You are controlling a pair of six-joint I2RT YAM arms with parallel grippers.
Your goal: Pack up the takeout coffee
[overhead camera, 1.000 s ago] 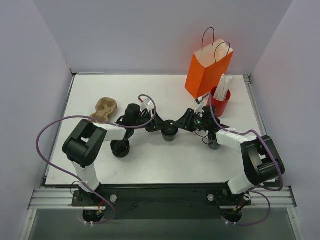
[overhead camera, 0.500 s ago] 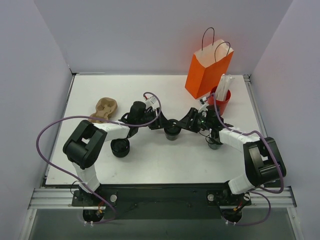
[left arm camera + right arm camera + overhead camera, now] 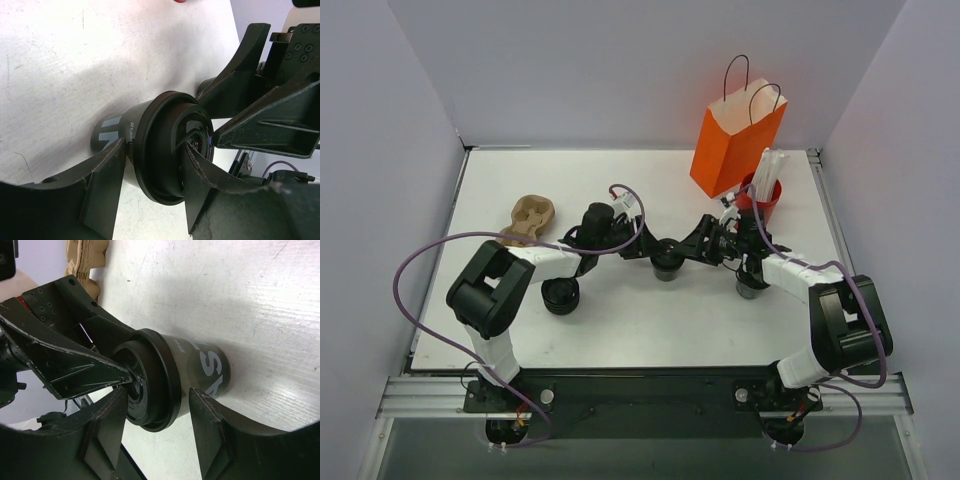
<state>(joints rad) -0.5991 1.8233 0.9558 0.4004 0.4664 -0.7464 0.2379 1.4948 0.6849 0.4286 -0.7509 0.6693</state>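
The takeout coffee (image 3: 667, 262), a small dark cup with a black lid, stands mid-table between both grippers. My left gripper (image 3: 656, 254) reaches it from the left. In the left wrist view one finger lies across the lid top and the other presses the cup (image 3: 160, 145) wall just under the rim, so the left gripper (image 3: 154, 150) is shut on it. My right gripper (image 3: 682, 255) comes in from the right. In the right wrist view the right gripper (image 3: 159, 395) is open, its fingers (image 3: 210, 435) straddling the cup (image 3: 200, 365) with a gap showing.
An orange paper bag (image 3: 735, 140) stands open at the back right, with a red cup of white straws (image 3: 760, 200) beside it. A brown cardboard carrier (image 3: 528, 218) lies at the left. A low black round stack (image 3: 560, 296) sits near the left arm.
The right gripper's jaws have widened off the cup. Both grippers and the cup have shifted slightly right and away. The left gripper has stayed closed on the cup.
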